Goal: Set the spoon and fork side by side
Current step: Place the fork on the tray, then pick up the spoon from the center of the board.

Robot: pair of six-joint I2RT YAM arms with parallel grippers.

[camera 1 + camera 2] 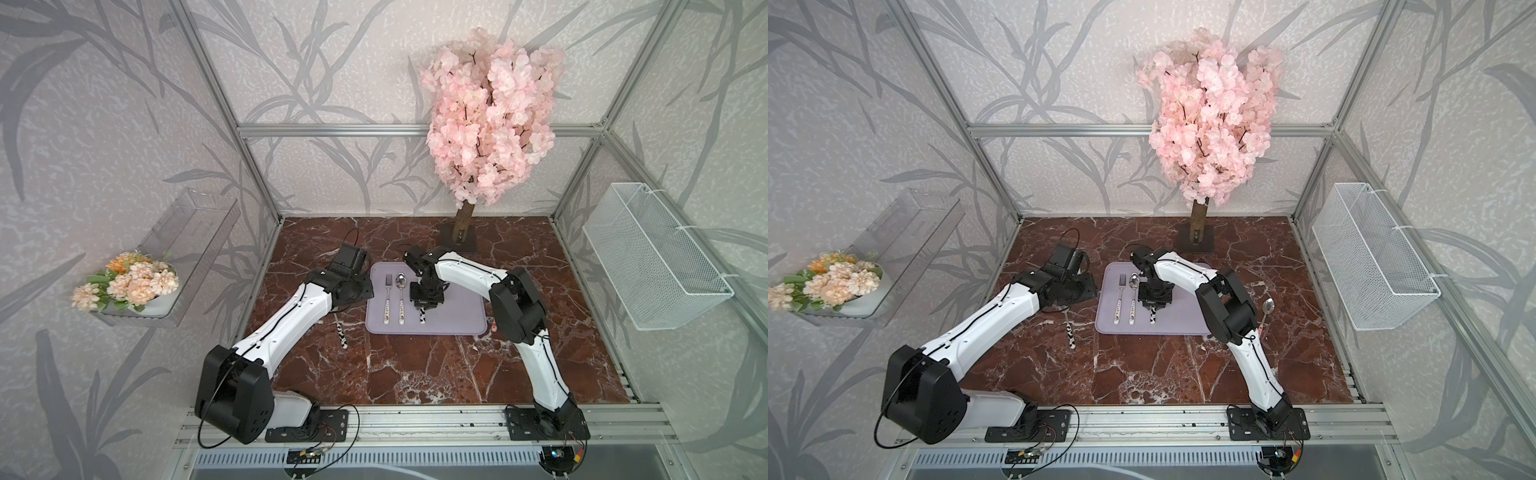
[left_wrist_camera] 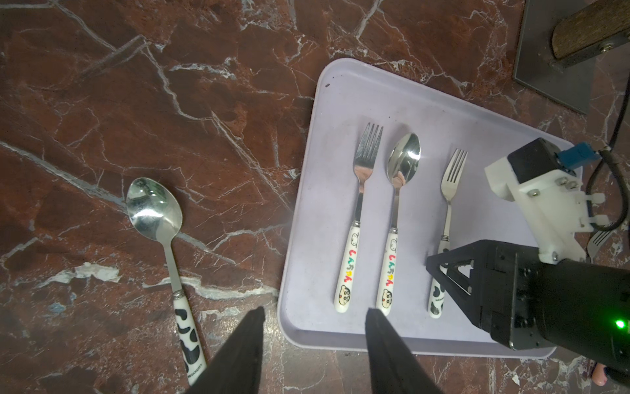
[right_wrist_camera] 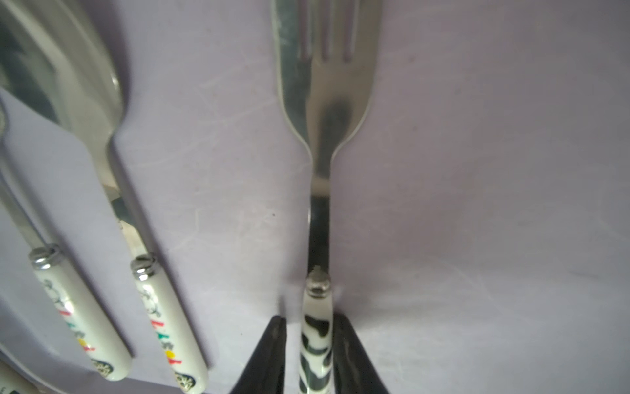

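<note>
Steel fork (image 3: 320,136), cow-print ceramic handle: laid on lilac tray (image 2: 327,170), straddled by slightly parted right gripper (image 3: 308,324). Matching spoon (image 2: 153,208): laid off-tray on marble table (image 2: 102,102); left gripper (image 2: 315,312) open, empty. Judged light, stiff, slick; handle-grasp advised.

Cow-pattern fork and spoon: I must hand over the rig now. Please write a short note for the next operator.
The left gripper is open and empty, by the edge of the tray.
The right gripper is slightly open around the handle of the cow fork, which lies flat on the tray.
The cow spoon is on the table, off the tray.
Done: cartoon fork and cartoon spoon lie side by side on the tray; cow fork placed.
To do: set the cow spoon beside the cow fork.
</note>
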